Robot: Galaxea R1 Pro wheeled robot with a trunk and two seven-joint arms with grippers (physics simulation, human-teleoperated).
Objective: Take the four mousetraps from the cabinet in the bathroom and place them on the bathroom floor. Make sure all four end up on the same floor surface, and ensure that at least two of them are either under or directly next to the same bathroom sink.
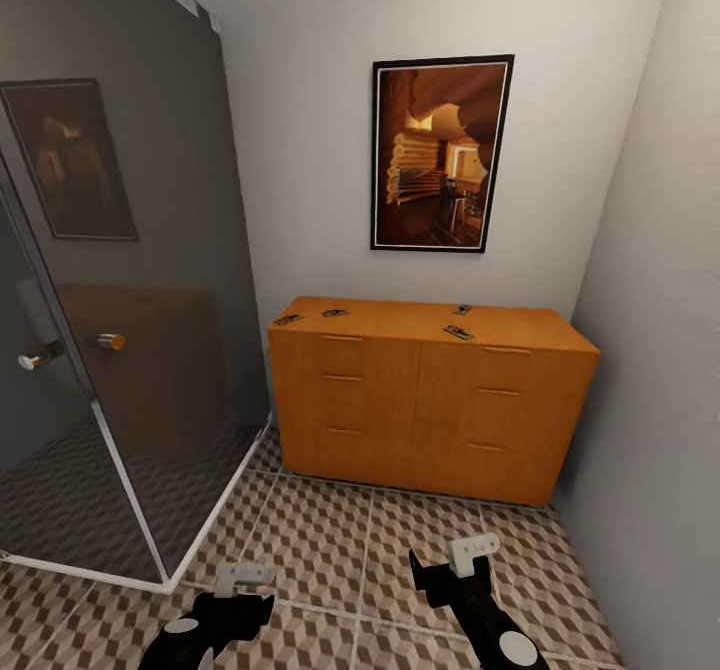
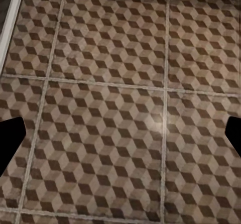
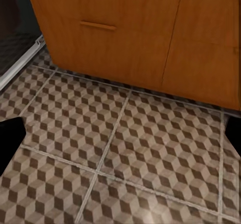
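4 mousetraps (image 1: 458, 332) top the cabinet (image 1: 430, 400) — floor (image 1: 350, 540) between; both grippers (image 1: 243, 578) spread, empty.

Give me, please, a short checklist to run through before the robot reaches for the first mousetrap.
1. All four traps in sight on the cabinet top: ok. Two at the left, two toward the right.
2. Left end effector empty: ok; the left wrist view shows bare floor between its fingertips.
3. Right end effector empty: ok; only tiles and the cabinet front lie ahead of it.
4. Arms raised to the cabinet top: not ok; both hang low over the floor.
5. Path to the cabinet free: ok; no object on the tiles between.
6. Sink located for placement: cannot tell.
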